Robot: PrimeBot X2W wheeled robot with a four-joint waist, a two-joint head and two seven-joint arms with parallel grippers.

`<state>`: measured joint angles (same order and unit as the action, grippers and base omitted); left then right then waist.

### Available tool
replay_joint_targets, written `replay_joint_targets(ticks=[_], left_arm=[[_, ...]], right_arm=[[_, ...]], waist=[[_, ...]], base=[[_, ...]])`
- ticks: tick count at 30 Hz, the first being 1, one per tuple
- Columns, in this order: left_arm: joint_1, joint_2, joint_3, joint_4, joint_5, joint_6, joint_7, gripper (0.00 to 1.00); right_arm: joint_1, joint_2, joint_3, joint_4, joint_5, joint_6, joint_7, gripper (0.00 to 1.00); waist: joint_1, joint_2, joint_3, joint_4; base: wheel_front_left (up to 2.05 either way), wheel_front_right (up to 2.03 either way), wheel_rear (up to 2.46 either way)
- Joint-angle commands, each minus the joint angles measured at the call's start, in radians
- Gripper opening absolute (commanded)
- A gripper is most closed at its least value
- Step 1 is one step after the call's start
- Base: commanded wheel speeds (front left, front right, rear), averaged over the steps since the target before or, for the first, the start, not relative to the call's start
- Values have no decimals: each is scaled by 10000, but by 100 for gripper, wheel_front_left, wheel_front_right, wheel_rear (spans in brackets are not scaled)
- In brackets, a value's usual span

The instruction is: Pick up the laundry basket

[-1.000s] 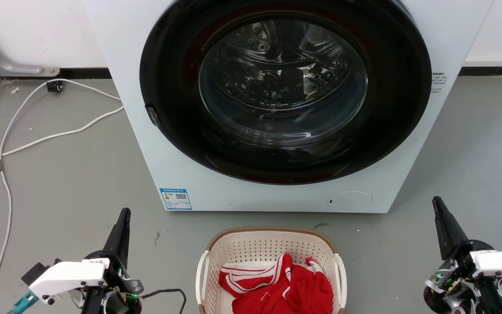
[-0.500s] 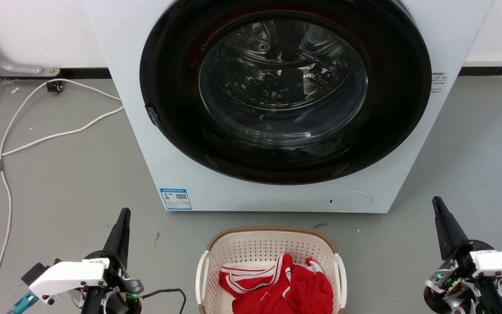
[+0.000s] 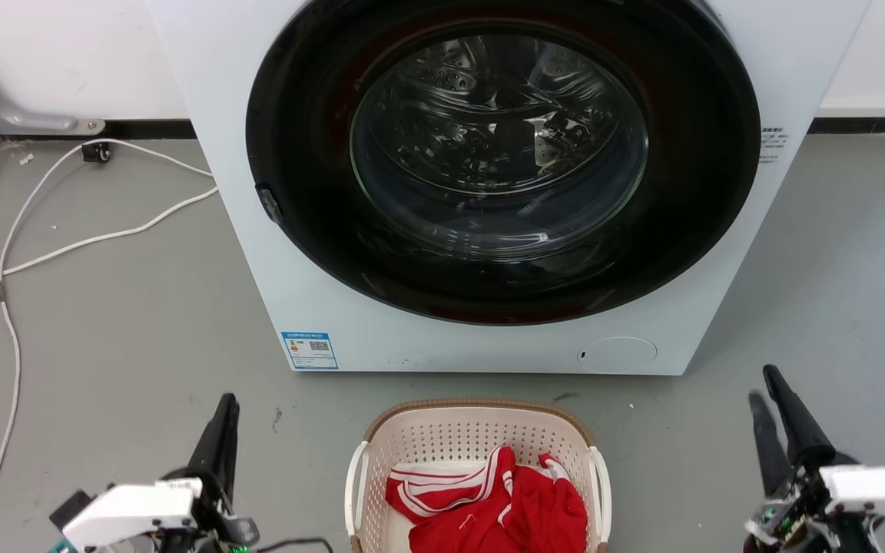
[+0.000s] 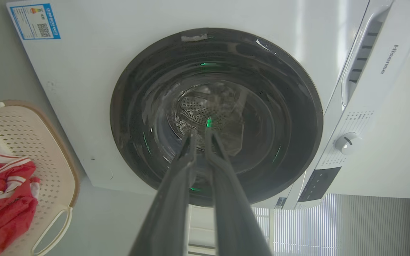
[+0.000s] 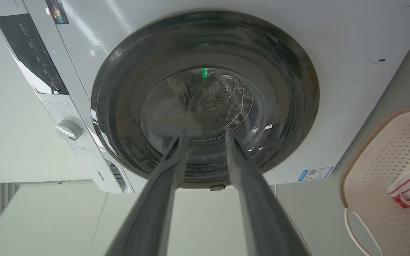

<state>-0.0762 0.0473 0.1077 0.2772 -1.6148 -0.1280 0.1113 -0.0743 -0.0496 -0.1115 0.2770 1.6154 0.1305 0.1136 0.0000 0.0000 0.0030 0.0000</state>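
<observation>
The laundry basket (image 3: 442,434) is cream perforated plastic with a brown rim and white side handles. It stands on the floor at the bottom centre, in front of the washing machine, with red and white clothes (image 3: 504,503) in it. My left gripper (image 3: 226,401) hangs to its left, well apart from it; in the left wrist view its fingers (image 4: 200,134) have only a narrow slit between them. My right gripper (image 3: 764,384) is far to the basket's right, open and empty, with a clear gap in the right wrist view (image 5: 205,137). The basket also lies at a side edge of both wrist views (image 4: 48,142) (image 5: 386,149).
The white washing machine (image 3: 258,269) with its round dark glass door (image 3: 500,153) stands close behind the basket. White cables (image 3: 66,246) trail over the grey floor at the left. Bare floor lies on both sides of the basket.
Both grippers have dropped lower in the head view. The right gripper's fingers have parted, showing two tips where one showed before. The basket has not moved.
</observation>
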Motion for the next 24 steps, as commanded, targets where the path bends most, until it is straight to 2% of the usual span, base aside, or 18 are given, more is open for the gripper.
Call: replay_joint_targets(ticks=[1, 16, 24], left_arm=[[-47, 12, -34, -119, 78, -2, -83, 100], [182, 19, 24, -481, 807, -8, -813, 100], [162, 22, 503, -684, 1717, 147, -1152, 100]], right_arm=[[-45, -8, 46, -128, -54, 0, -82, 100], [212, -11, 176, -401, -946, 1, -816, 100], [120, -13, -175, -619, -2685, 1, -1159, 100]], waist=[[0, 0, 1, 0], [0, 0, 3, 6], [0, 0, 31, 17]], base=[[0, 0, 0], [0, 0, 0], [0, 0, 0]])
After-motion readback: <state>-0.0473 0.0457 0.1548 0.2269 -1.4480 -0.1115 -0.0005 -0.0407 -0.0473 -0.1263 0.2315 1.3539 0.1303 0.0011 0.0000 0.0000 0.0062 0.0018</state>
